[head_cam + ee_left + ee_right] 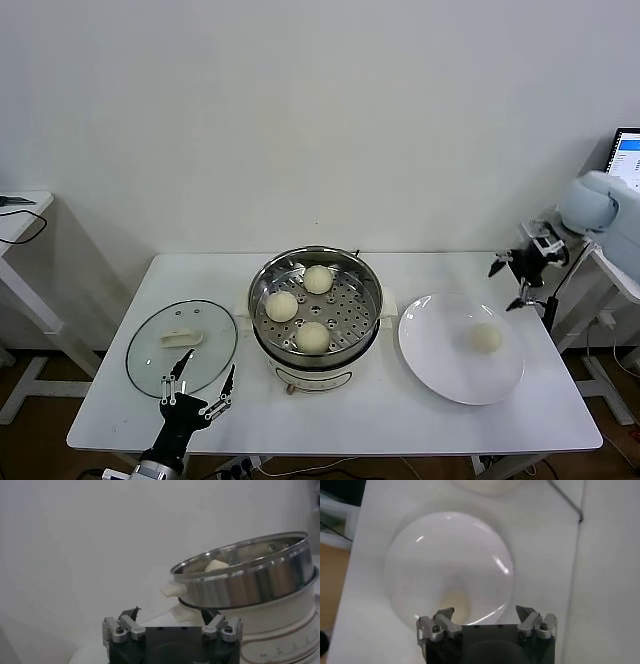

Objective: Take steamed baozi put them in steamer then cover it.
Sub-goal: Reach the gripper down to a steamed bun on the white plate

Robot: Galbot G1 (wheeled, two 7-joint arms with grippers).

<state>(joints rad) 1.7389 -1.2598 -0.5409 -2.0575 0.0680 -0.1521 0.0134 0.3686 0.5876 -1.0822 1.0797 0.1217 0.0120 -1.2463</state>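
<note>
The steel steamer (316,310) stands mid-table with three baozi (318,279) on its perforated tray. A fourth baozi (486,338) lies on the white plate (440,375) to its right. The glass cover (181,347), with its white handle, lies flat to the steamer's left. My left gripper (210,362) is open at the table's front, its tips by the cover's near rim. In the left wrist view the steamer (250,575) rises just beyond that empty left gripper (170,617). My right gripper (506,285) hangs open, raised off the plate's far right. In the right wrist view the right gripper (485,614) is above the plate (450,555).
A small side table (20,215) stands at the far left. At the right sit another desk and a lit screen (628,160). A dark cable (565,500) runs over the table beyond the plate. The table's front edge is close under the left arm.
</note>
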